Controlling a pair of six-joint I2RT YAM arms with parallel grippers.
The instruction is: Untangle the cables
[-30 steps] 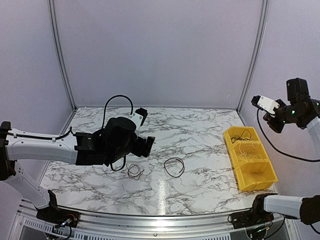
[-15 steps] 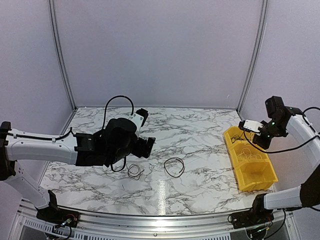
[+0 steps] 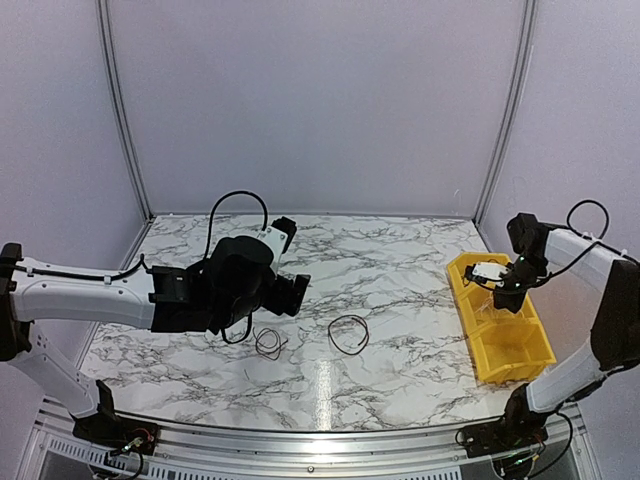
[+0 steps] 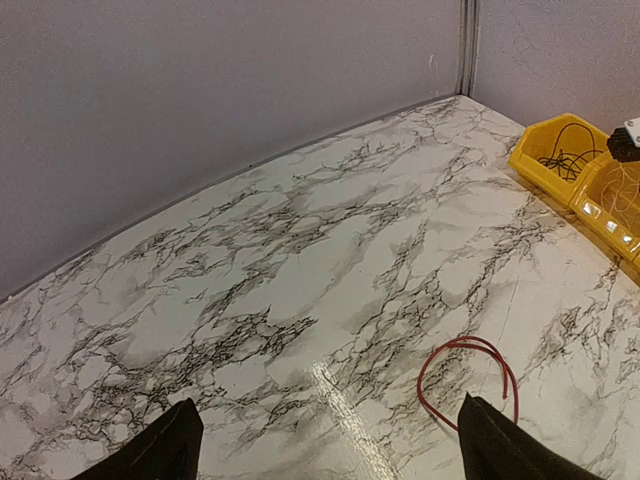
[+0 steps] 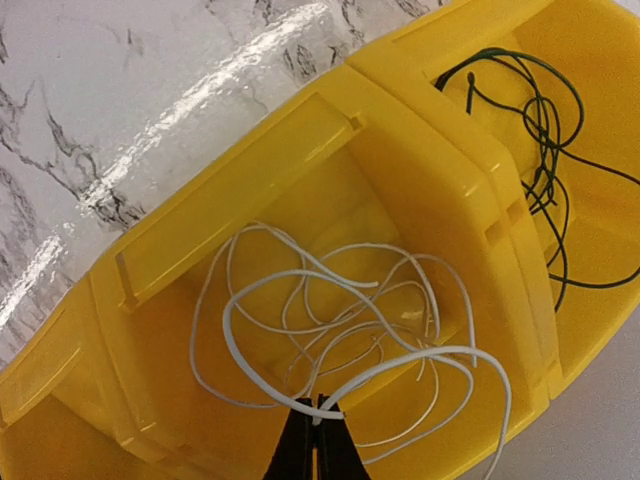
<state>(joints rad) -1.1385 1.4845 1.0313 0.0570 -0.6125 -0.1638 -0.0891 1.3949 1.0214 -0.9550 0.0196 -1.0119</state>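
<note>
Our right hand [image 5: 313, 412] is clamped tight on a white wire [image 5: 345, 340] in the middle compartment of the bin [image 5: 420, 190]; black wires [image 5: 540, 130] lie in the next one; our left hand [image 4: 330, 450] gapes wide, empty, above the bench [image 4: 300, 250], near a red wire [image 4: 470, 340].

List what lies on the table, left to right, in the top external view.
small cable tangle → larger cable loop → yellow bin. The left arm hovers near the tangle, and the right end effector, shut on a white cable, overlaps the bin, so both are left out.
</note>
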